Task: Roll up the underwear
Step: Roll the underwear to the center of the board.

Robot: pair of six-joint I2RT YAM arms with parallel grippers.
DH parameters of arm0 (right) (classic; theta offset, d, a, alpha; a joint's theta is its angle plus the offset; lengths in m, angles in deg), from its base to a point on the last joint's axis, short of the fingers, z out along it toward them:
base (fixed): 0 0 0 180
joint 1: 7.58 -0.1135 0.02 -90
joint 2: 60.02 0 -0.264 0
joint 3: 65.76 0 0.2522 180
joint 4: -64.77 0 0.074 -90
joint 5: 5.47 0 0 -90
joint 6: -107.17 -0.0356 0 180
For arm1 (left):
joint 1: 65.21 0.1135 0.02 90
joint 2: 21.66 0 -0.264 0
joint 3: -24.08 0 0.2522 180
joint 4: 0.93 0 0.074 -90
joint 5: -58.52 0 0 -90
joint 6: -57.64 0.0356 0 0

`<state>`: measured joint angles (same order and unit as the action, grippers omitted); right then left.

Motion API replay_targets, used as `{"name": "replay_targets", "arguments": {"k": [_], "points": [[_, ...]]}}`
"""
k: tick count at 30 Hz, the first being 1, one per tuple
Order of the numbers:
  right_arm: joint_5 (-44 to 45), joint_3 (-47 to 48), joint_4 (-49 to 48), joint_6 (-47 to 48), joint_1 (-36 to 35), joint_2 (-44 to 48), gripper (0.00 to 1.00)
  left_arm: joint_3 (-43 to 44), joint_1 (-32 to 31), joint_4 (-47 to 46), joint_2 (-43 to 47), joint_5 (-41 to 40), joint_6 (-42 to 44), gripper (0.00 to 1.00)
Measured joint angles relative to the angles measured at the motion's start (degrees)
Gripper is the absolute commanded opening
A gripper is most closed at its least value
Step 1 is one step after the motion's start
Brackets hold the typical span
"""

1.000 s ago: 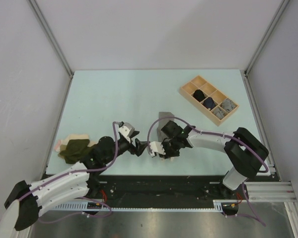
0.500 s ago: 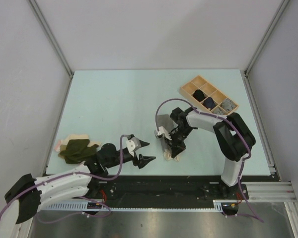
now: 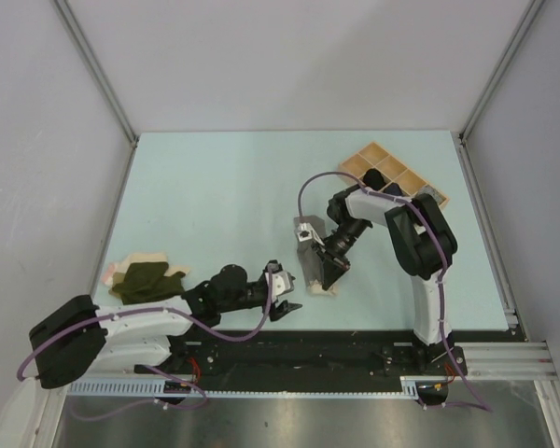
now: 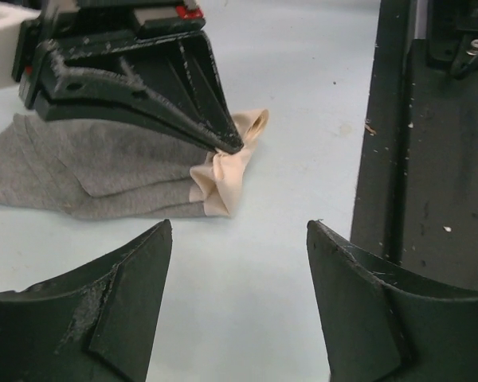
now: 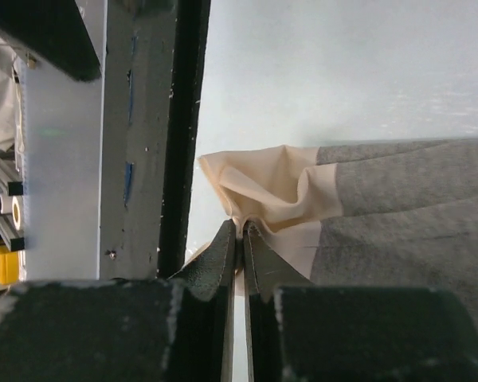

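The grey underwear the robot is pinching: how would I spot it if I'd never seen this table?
Look at the pale green table, near the middle of its front edge. There the right hand pinches the grey underwear by its cream band. The only other clothes lying out, the pile at the left, are olive and pink.

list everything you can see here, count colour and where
grey underwear: one, grey with a beige band, lying mid-table
olive underwear: one visible, dark olive, pile at the table's left edge
pink-beige underwear: at least one, pale, under the olive piece
wooden tray: one, light wood, far right, partly hidden by the right arm
table: one, pale blue-green
left gripper: one, black, open, empty, beside the grey underwear
right gripper: one, black, shut on the beige band
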<state>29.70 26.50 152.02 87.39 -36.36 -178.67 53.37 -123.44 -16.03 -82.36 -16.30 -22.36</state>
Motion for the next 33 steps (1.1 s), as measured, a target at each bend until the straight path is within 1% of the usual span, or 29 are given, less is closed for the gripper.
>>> {"name": "replay_targets", "arguments": {"k": [4,9,13,16,19,22,23,25,26,28,29,32,33], "points": [[-1.1,4.5,1.9,0.8,1.5,-3.1,0.02,3.7,-0.2,0.1,-5.2,-0.6,3.3,0.73],[-1.9,8.8,2.1,1.5,2.6,-6.9,0.01,6.8,-0.3,0.0,-11.5,-1.1,5.7,0.73],[-2.1,9.7,2.3,1.3,2.8,-8.5,0.01,8.5,-0.3,-0.6,-15.8,-1.5,6.6,0.72],[-2.1,9.8,2.7,1.2,3.0,-9.2,0.01,10.0,-0.3,-0.6,-18.5,-1.7,6.8,0.68],[-2.1,9.9,2.8,0.9,3.2,-9.7,0.02,11.9,-0.2,-0.6,-21.1,-2.6,6.5,0.62],[-2.0,10.0,2.8,0.3,3.6,-10.2,0.02,13.4,0.6,-1.3,-23.4,-3.1,4.9,0.49],[-2.0,10.0,2.8,0.2,3.7,-10.3,0.02,13.5,0.9,-1.8,-23.9,-3.1,4.1,0.42],[-2.0,10.0,2.8,-0.1,3.8,-10.4,0.02,13.7,1.4,-2.5,-24.7,-3.4,2.3,0.36],[-2.0,10.0,2.8,-0.2,3.8,-10.5,0.02,13.9,1.6,-2.8,-25.0,-3.7,1.6,0.31],[-2.0,10.0,2.9,-0.2,3.9,-10.6,0.02,14.1,1.8,-3.3,-25.4,-4.2,-0.1,0.29],[-2.0,10.1,2.9,-0.3,3.9,-10.8,0.02,14.1,1.8,-3.7,-25.3,-4.3,-0.9,0.26],[-2.0,10.1,3.0,-0.7,3.9,-11.2,0.02,14.1,1.8,-4.6,-25.3,-4.3,-2.4,0.21],[-2.0,10.1,3.0,-0.8,3.9,-11.2,0.02,14.1,1.8,-4.9,-25.2,-4.1,-2.8,0.20]]}}
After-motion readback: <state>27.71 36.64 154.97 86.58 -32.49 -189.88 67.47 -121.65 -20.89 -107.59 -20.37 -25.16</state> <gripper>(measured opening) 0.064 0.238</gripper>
